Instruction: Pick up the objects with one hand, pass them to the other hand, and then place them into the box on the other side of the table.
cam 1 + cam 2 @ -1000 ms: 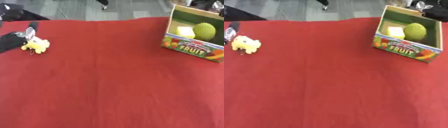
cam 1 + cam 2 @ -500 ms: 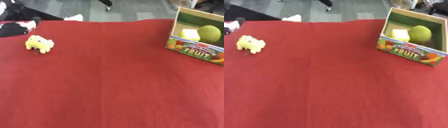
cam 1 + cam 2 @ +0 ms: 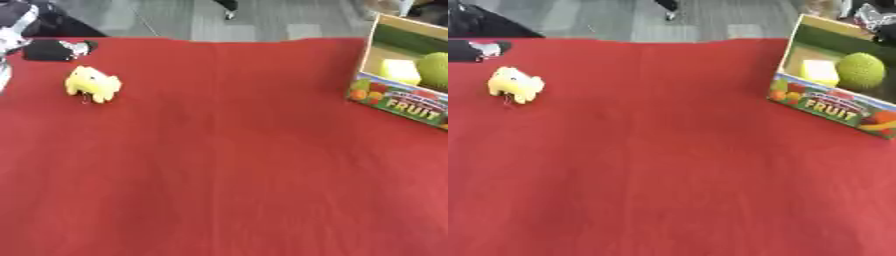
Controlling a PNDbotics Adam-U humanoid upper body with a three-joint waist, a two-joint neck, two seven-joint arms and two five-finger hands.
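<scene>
Since a second ago, our left hand (image 3: pixel 54 50) is coming down toward the yellow plush toy (image 3: pixel 93 84): earlier it was showing over the toy at the table's left edge, and now it is lying apart from it, toward 11 o'clock of the toy, near the far edge of the red tablecloth (image 3: pixel 227 165). The whole scene is also sitting lower and further right in view, which is the camera tilting, not the things moving.

We are holding nothing in the left hand. It is showing only as a dark shape with a pale tip pointing toward 3 o'clock, and we cannot tell how far its fingers are open. The arm behind it is running off the picture at 10 o'clock, mostly cut off and blurred.

The toy is resting on the cloth at the table's 9 o'clock side, free of any hand.

The fruit box (image 3: pixel 833 80) is standing at 2 o'clock, tilted with its opening toward us, partly cut by the right edge. Inside, a green round fruit (image 3: pixel 860 71) is lying just beside a pale yellow block (image 3: pixel 818 73).

Our right hand is partly showing at the top right of the right eye view.
</scene>
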